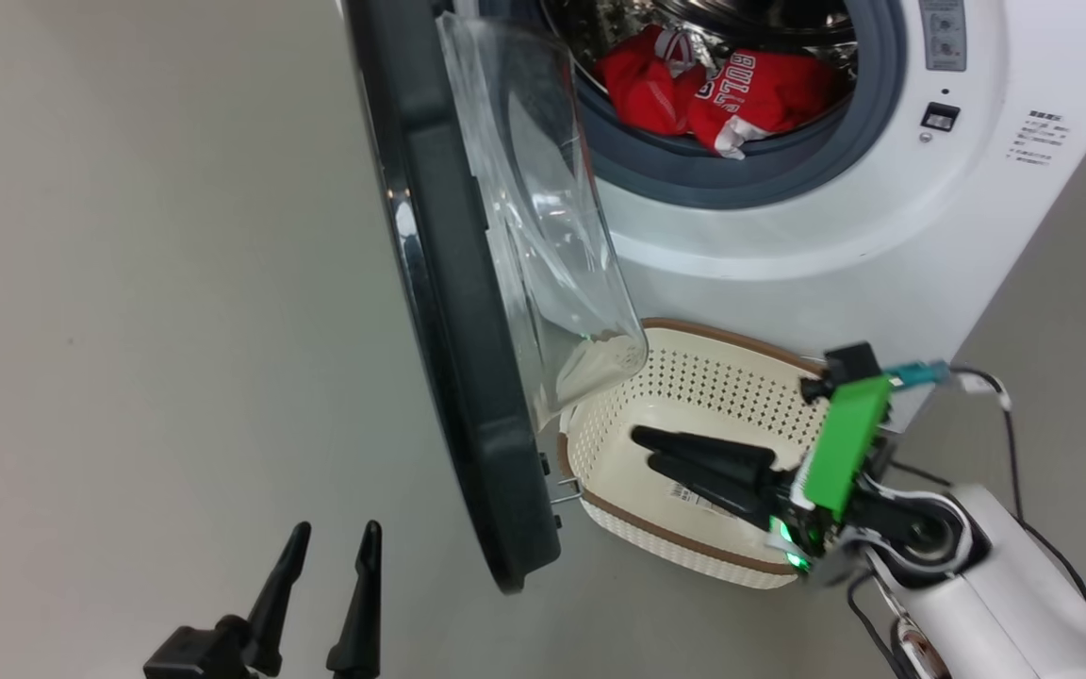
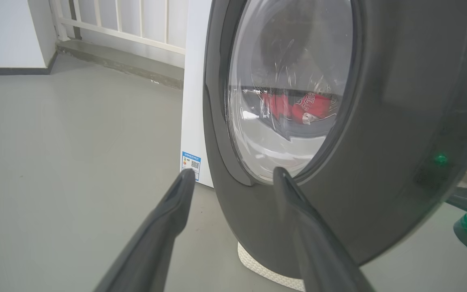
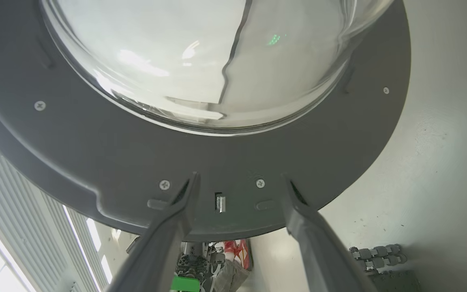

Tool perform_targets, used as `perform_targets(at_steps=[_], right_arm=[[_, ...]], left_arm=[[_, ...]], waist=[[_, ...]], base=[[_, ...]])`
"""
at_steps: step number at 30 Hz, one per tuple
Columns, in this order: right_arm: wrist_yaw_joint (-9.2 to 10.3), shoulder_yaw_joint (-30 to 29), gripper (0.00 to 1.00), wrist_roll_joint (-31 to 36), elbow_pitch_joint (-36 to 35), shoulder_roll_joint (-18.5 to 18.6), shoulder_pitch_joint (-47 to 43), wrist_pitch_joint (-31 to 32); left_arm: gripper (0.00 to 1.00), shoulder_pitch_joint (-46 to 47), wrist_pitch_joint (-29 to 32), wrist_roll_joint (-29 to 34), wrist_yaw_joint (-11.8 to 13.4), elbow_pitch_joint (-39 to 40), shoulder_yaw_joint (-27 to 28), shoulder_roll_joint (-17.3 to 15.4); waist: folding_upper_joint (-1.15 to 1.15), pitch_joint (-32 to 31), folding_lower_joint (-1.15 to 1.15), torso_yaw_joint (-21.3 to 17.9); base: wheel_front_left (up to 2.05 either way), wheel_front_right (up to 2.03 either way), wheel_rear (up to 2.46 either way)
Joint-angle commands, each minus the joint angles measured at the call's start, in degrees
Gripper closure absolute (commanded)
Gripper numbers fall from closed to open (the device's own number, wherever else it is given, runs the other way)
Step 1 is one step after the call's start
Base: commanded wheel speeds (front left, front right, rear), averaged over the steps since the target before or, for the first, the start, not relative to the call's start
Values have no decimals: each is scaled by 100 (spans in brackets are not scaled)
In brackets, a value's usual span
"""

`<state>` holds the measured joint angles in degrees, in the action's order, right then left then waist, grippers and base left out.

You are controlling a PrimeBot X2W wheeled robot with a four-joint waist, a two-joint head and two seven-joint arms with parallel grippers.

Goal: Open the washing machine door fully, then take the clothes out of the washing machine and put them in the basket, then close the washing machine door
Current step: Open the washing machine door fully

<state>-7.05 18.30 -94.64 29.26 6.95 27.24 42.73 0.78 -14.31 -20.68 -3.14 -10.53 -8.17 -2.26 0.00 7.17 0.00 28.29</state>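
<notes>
Red clothes point(image 2: 298, 106) behind washing machine door point(image 2: 399, 121)

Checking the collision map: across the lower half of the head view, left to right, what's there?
left gripper → washing machine door → basket → right forearm. The right gripper lies over the basket, so it has no place of its own in the order.

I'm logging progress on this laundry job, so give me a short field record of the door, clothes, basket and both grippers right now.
door: washing machine door swung open
clothes: red clothes inside the washing machine
basket: basket in front of the machine, no clothes in it
left: left gripper jaws open, holding nothing, apart from the door
right: right gripper jaws open, holding nothing, over the basket, pointing at the door's inner frame
</notes>
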Motion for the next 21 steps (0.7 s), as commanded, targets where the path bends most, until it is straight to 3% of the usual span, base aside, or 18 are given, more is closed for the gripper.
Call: perform_targets(at_steps=[1, 10, 21], right_arm=[[-44, -13, 0, 38, -187, -34, -73, -79], [-44, -247, 0, 438, -320, 184, -827, -717], [-44, 39, 0, 1618, -318, 456, -1188, -2572]], left_arm=[[0, 84, -69, 69, -35, 103, 222, -62], [0, 54, -69, 128, -68, 95, 350, -62], [0, 49, -69, 142, -79, 92, 412, -62]], waist=[[0, -21, 0, -39], [0, -61, 0, -192], [0, -57, 0, -325]], base=[[0, 0, 0], [0, 0, 0], [0, 0, 0]])
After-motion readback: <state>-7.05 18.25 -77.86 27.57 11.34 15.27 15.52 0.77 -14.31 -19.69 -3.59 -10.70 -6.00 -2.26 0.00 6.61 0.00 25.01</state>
